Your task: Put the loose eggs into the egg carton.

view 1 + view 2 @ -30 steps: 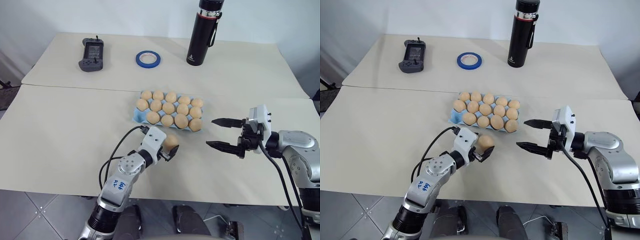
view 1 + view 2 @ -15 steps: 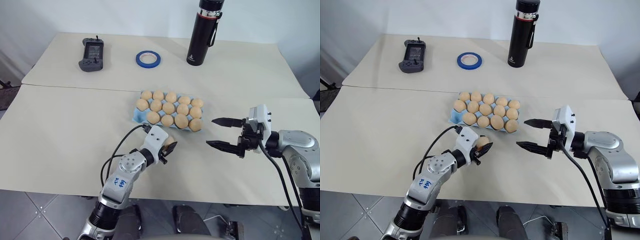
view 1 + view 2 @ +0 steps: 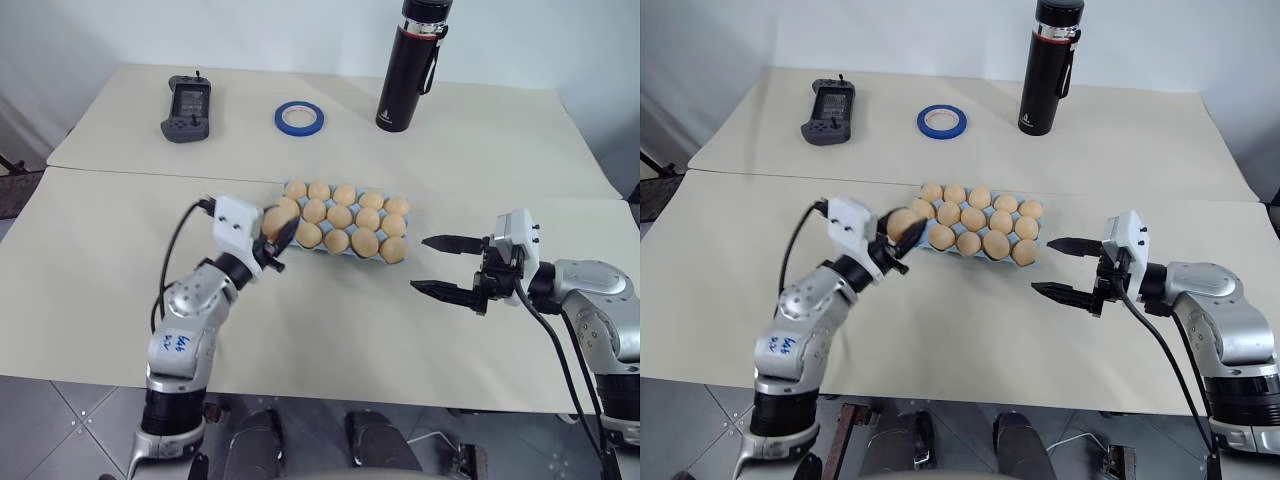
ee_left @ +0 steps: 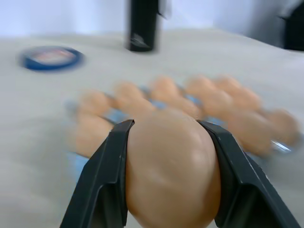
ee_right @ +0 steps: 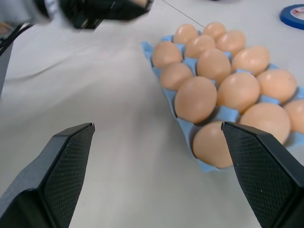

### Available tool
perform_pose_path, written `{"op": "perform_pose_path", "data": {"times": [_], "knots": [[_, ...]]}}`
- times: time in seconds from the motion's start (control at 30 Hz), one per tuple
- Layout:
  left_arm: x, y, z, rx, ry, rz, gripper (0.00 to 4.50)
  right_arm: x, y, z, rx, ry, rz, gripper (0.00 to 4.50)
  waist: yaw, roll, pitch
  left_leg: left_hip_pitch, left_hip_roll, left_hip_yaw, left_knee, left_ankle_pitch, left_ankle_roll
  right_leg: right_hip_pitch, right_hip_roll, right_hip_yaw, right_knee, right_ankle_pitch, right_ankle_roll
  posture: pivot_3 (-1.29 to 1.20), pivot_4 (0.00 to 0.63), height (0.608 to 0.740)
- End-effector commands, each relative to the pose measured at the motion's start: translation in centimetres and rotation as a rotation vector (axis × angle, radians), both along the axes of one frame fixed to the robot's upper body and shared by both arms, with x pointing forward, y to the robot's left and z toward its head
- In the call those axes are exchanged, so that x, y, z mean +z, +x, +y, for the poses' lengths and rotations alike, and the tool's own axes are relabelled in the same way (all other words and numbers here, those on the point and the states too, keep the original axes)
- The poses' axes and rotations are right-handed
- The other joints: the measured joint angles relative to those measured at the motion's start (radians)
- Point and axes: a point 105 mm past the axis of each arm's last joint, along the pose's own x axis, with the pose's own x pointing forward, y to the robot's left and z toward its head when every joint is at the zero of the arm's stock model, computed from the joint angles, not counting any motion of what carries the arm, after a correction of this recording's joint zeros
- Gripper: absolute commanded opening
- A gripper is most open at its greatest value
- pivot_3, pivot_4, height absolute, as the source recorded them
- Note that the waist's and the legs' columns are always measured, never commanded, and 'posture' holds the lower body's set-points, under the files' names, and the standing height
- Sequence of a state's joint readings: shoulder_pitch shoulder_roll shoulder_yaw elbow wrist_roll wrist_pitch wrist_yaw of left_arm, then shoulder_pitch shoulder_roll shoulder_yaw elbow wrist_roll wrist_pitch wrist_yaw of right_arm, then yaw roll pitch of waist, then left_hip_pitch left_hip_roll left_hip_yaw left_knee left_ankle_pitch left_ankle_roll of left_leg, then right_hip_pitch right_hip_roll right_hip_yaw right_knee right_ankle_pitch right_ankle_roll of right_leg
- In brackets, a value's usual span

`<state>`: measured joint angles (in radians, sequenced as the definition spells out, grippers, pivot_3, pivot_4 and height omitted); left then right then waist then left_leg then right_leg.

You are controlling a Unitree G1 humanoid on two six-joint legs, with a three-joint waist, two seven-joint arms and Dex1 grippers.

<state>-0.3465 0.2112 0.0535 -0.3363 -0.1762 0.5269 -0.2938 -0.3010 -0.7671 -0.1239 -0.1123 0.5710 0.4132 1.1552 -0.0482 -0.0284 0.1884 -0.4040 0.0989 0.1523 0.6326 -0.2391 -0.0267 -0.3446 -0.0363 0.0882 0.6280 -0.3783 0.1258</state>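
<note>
One egg [image 4: 171, 166] is pinched between the two black fingers of the left gripper [image 3: 275, 228], held off the table [image 3: 100, 260] at the near left corner of the egg carton [image 5: 146, 46]. The fingers clasp it on both sides, so only its rounded front shows clearly. That gripper and its egg cover the carton's near left corner, so whether the cup there is empty cannot be told. They also half hide the egg in the cup next to it.

Fourteen eggs can be counted sitting in the blue carton: five in the far row, five in the middle and four in the near row. In the left wrist view the carton behind the held egg is smeared, and its eggs cannot be counted there.

Off to the right of the carton, the right gripper [image 3: 420, 263] hangs with its jaws spread wide and nothing between them.

Farther back stand one black bottle [image 3: 408, 70], its top cut off by the frame, one blue tape ring [image 3: 299, 118] and one dark handheld console [image 3: 186, 108].
</note>
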Motion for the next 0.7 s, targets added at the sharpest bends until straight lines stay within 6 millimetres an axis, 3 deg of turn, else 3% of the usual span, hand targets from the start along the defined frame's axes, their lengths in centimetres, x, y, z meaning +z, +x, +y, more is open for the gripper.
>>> {"op": "perform_pose_path", "data": {"times": [0.03,0.2,0.43,0.5,0.7], "knots": [[0.0,0.6,0.4,0.017,0.021,-0.013,1.69,0.8,0.0,0.2,0.01,0.009,-0.041,4.5,0.0,0.0,0.0,0.0,0.0,0.0,0.0,0.0,0.0,0.0,0.0,0.0,0.0,0.0,0.0,0.0,0.15,0.74],[-0.8,1.4,-0.1,-0.019,0.032,0.005,1.69,1.1,0.0,0.2,0.01,0.009,-0.05,4.5,0.005,0.0,0.0,0.0,0.001,0.0,-0.001,0.0,0.0,-0.001,0.001,-0.001,0.0,0.0,0.0,0.0,0.15,0.74],[-1.3,1.5,-0.3,-0.041,0.042,0.044,4.0,1.1,-0.1,-0.2,0.0,0.004,-0.05,4.5,0.013,0.0,0.0,0.0,0.001,0.001,-0.001,0.0,-0.001,-0.002,0.001,0.0,0.0,0.0,0.0,0.0,0.15,0.74],[-1.4,1.3,-0.4,-0.053,0.053,0.047,4.48,1.0,-0.1,-0.2,0.0,0.003,-0.049,4.5,0.015,0.0,0.0,0.0,0.001,0.001,-0.001,0.0,-0.001,-0.002,0.001,0.0,0.0,0.0,0.0,0.0,0.15,0.74],[-0.8,-0.4,0.5,-0.117,0.074,0.043,4.48,1.1,0.0,-0.2,0.007,0.003,-0.049,4.5,0.016,0.0,0.0,0.0,0.002,0.001,-0.001,0.0,-0.001,-0.002,0.001,0.0,0.0,0.0,0.0,0.0,0.15,0.74]]}}
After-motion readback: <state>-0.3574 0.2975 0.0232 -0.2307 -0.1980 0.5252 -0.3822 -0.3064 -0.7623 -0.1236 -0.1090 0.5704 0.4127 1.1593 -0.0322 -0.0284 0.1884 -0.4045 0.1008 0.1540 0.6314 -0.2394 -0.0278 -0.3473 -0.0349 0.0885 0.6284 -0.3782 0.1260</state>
